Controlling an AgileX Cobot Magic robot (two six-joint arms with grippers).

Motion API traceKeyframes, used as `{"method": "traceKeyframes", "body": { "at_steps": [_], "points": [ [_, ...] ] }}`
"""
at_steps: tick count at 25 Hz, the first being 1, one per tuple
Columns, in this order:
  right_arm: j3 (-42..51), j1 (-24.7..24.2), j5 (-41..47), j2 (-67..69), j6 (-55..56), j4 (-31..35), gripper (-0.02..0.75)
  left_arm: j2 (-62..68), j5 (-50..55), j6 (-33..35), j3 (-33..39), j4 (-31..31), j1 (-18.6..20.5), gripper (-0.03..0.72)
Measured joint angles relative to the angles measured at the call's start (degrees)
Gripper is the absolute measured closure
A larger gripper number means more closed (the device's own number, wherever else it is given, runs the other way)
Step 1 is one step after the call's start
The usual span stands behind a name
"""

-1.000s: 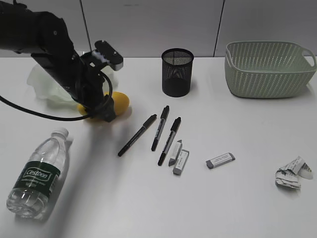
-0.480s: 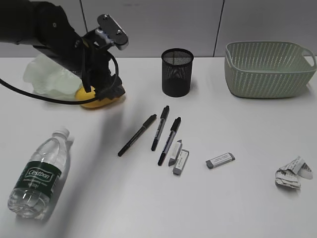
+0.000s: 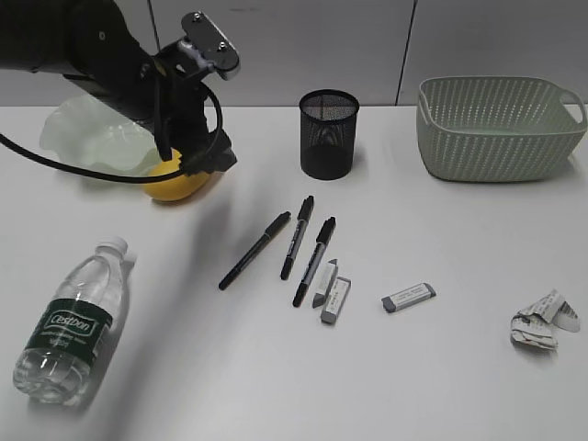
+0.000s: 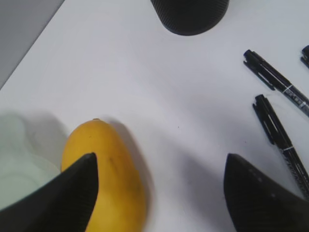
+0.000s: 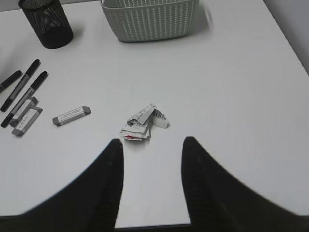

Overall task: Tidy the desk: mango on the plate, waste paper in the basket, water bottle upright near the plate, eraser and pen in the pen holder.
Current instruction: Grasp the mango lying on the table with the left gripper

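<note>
The yellow mango lies on the white desk, against the front right rim of the pale-green plate. My left gripper hovers just over it, jaws wide open. In the left wrist view the mango sits by the left finger, ungripped, with the plate beside it. The water bottle lies on its side at front left. Three pens and erasers lie mid-desk. My right gripper is open and empty, just short of the waste paper.
The black mesh pen holder stands at the back middle. The sage-green basket stands at the back right. The waste paper lies near the right edge. Two more small erasers lie by the pens.
My left gripper carried the mango back and left towards the plate, then opened. The mango now rests by the plate's rim. The plate shifted a little back and left; everything else stayed put.
</note>
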Motion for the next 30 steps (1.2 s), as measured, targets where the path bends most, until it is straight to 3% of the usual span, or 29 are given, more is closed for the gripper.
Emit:
{"method": "traceKeyframes", "body": {
  "at_steps": [4, 17, 24, 30],
  "points": [
    [0.00, 0.00, 0.00, 0.00, 0.00, 0.00, 0.409, 1.21, -0.55, -0.66, -0.06, -0.05, 0.64, 0.083],
    [0.00, 0.00, 0.00, 0.00, 0.00, 0.00, 0.409, 6.90, -1.70, -13.54, -0.35, 0.72, 2.70, 0.089],
    [0.00, 0.00, 0.00, 0.00, 0.00, 0.00, 0.409, 6.90, -1.54, -24.30, -0.37, 10.78, 3.14, 0.095],
    [0.00, 0.00, 0.00, 0.00, 0.00, 0.00, 0.409, 6.90, -3.67, -26.50, -0.37, 12.75, 3.95, 0.095]
  ]
}}
